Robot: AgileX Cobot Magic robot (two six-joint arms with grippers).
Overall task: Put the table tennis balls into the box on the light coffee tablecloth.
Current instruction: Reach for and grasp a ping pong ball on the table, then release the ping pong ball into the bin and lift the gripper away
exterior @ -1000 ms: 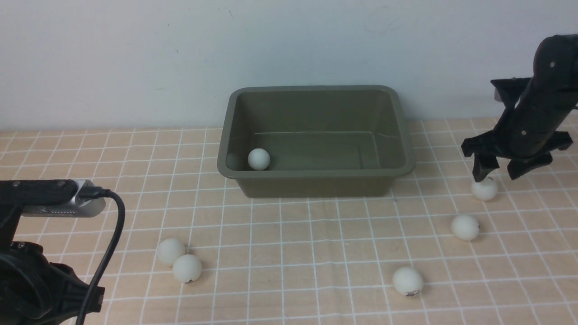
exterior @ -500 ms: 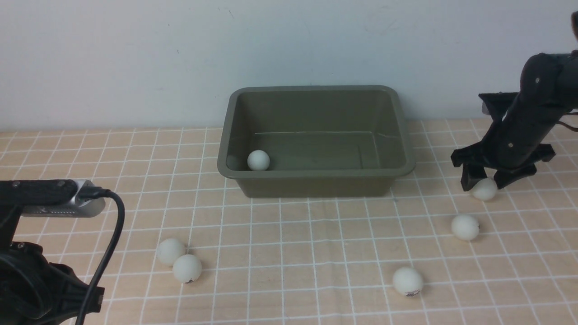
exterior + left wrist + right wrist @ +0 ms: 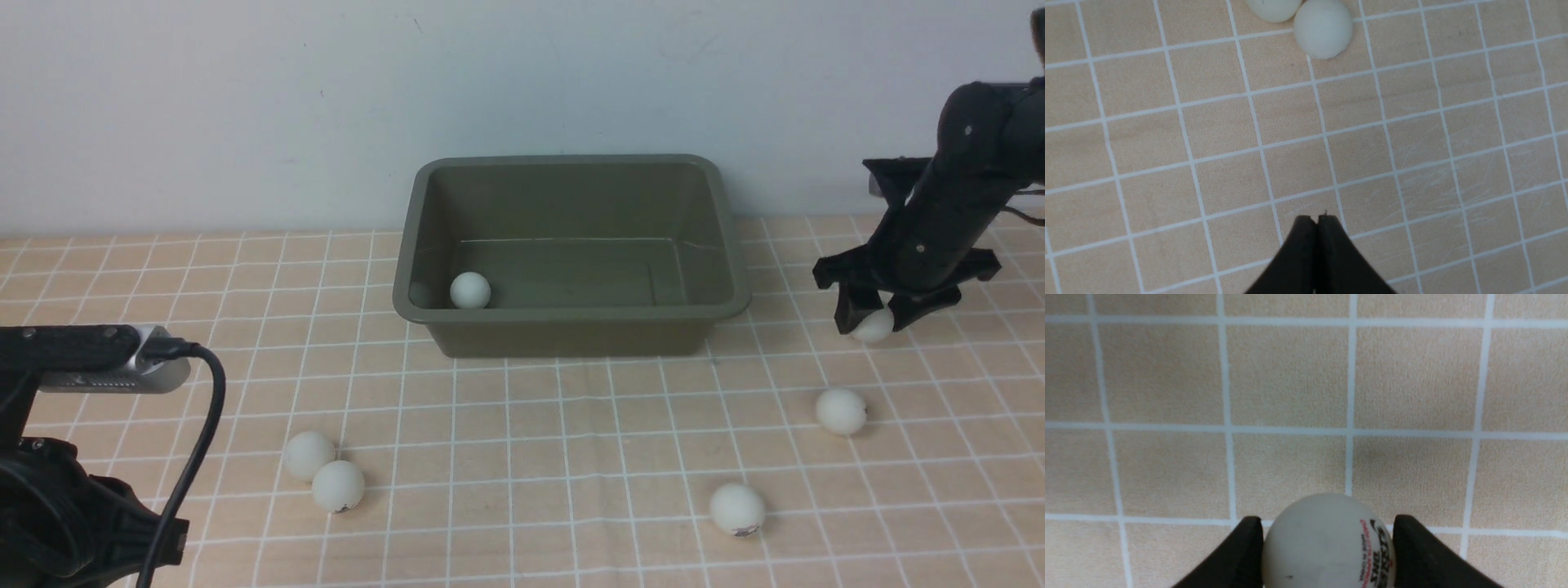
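Between my right fingertips: the held ball [image 3: 1327, 543], its printed logo facing the wrist camera; my right gripper [image 3: 1327, 522] is clamped on it, one finger on each side at its widest part
Under that hand: the light coffee tablecloth [image 3: 522, 425]; whether the held ball has cleared the cloth I cannot tell
Left of my right hand: the box [image 3: 571, 314], well apart; the ball in the box [image 3: 470, 290] lies by its far-left wall
Nearer me than my right hand: a second ball [image 3: 841, 410]; a third ball [image 3: 736, 508] sits closer to me again and further left
Ahead of my left hand: a touching pair of balls [image 3: 1323, 28]; my left gripper [image 3: 1316, 218] has its fingers pressed together on nothing
Handling, as I judge it: very light, hollow, smooth and hard-shelled; it rolls at a nudge; it could squirt out of an off-centre pinch; too hard a squeeze might dent it
Where to hold: across the middle, fingers opposite each other, with gentle pressure
Next move, as I judge it: lift; carry left over the rim; let go low so it does not bounce out
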